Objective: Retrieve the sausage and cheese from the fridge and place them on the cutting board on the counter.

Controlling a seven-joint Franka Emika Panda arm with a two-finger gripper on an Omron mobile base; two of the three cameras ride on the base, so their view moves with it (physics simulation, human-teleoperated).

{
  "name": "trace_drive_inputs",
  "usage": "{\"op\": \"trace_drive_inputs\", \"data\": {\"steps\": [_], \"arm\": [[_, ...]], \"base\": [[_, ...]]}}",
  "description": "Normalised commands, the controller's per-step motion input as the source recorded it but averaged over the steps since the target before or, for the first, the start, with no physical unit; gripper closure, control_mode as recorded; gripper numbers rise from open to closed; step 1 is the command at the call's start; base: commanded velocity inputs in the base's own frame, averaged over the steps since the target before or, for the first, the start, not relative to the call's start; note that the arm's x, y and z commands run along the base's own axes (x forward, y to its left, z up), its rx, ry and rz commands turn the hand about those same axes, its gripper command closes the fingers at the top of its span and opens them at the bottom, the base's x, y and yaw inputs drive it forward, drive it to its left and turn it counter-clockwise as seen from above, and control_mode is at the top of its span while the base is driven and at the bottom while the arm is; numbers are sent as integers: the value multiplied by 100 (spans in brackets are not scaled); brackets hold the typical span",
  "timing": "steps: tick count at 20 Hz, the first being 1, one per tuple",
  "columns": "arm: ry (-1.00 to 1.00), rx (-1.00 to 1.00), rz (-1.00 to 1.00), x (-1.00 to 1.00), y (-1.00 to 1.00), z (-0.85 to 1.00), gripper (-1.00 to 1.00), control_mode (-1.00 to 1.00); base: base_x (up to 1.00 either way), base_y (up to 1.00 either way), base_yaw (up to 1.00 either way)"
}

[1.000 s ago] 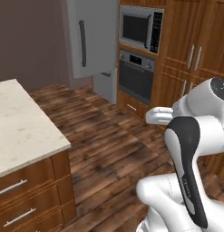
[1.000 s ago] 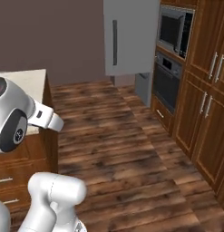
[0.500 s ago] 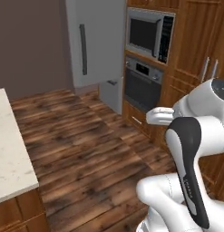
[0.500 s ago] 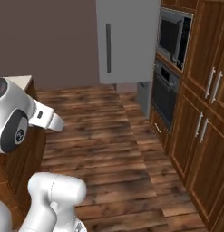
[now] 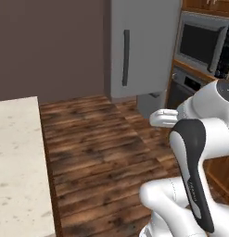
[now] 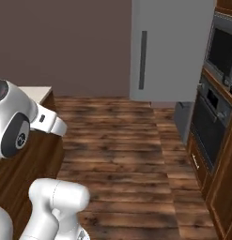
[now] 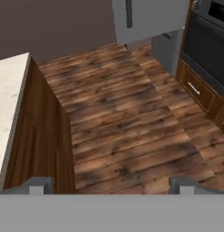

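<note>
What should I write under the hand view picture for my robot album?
Open gripper looking down at wooden floor, open fridge ahead, counter at the left.

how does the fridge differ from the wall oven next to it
The fridge is a tall, plain grey front; the oven is a low dark unit set into brown wooden cabinets. The fridge has a long dark vertical bar handle; the oven shows a dark glass front under a control strip. The fridge stands farther back along the wall, the oven nearer the robot. Only the oven is shut.
</note>
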Motion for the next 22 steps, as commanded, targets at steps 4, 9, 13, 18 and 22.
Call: {"op": "trace_drive_inputs", "data": {"steps": [4,9,13,18,22], "arm": [[0,0,0,0,0,0,-100,100],[0,0,0,0,0,0,-100,100],[0,0,0,0,0,0,-100,100],[0,0,0,0,0,0,-100,100],[0,0,0,0,0,0,-100,100]], "base": [[100,0,39],[100,0,29],[100,-1,23],[100,-15,13],[100,-28,0]]}}
